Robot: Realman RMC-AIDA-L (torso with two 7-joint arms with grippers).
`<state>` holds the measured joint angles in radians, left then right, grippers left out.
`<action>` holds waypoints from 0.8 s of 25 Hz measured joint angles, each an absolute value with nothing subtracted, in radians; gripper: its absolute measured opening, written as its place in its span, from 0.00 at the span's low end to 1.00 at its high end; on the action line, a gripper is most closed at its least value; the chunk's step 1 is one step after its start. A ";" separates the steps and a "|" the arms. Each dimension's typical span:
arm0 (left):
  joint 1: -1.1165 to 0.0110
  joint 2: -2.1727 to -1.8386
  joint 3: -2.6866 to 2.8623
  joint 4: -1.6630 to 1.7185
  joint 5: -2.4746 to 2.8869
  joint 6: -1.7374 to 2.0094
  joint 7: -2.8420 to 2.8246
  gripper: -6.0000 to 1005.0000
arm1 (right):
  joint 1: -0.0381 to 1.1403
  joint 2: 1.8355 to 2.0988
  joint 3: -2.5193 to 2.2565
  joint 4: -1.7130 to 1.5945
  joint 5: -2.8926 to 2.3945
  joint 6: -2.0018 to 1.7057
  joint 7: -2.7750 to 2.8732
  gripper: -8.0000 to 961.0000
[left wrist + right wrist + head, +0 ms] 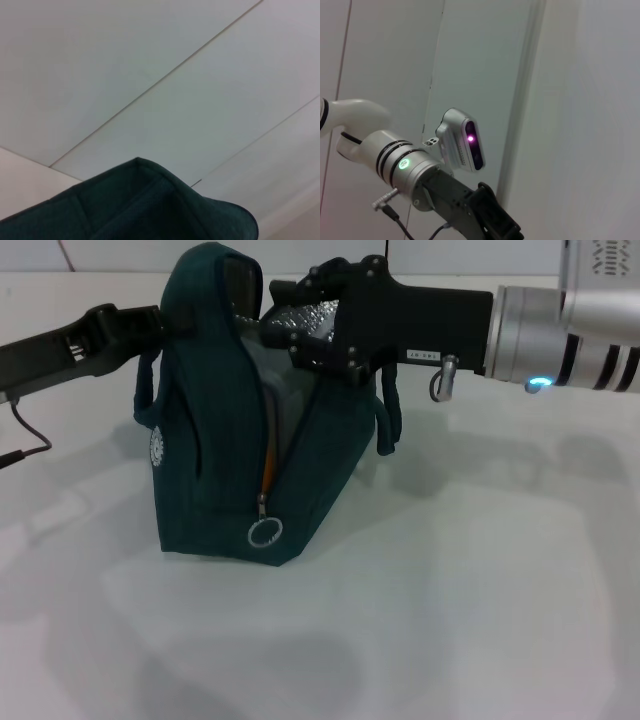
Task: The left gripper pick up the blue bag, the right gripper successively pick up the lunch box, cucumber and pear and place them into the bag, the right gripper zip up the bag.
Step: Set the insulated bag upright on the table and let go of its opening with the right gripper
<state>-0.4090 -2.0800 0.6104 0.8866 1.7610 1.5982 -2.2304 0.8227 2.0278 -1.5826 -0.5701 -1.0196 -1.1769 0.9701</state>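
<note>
Two black two-fingered claws meet at the top of the dark teal-blue fabric tote, the blue bag [225,430], which stands upright on the white table [450,620] left of centre in the head view. From nine o'clock, the left gripper [165,322] reaches the bag's upper left edge and pinches the fabric there. On the near end panel, at six o'clock on the bag, the zipper is partly open, and its silver ring pull [265,532] hangs near the base. From three o'clock, the right gripper [275,325], on a black arm with a silver cylindrical wrist [560,335], extends over the bag's mouth; its fingers are slightly apart and opening. Through the left wrist camera, only a teal fabric edge [165,205] appears against pale panels.
</note>
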 joint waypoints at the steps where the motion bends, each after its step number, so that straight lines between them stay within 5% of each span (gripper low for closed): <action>1: -0.409 -2.080 0.610 0.887 1.761 1.598 -2.230 0.06 | 0.816 2.027 -1.578 -0.576 -1.017 -1.177 0.971 0.30; 14: -0.405 -2.077 0.610 0.861 1.761 1.597 -2.220 0.06 | 0.547 1.991 -1.461 -0.706 -1.020 -1.187 0.972 0.62; 20: -0.408 -2.080 0.610 0.860 1.761 1.598 -2.212 0.06 | 0.532 1.992 -1.345 -0.644 -1.096 -1.175 0.973 0.66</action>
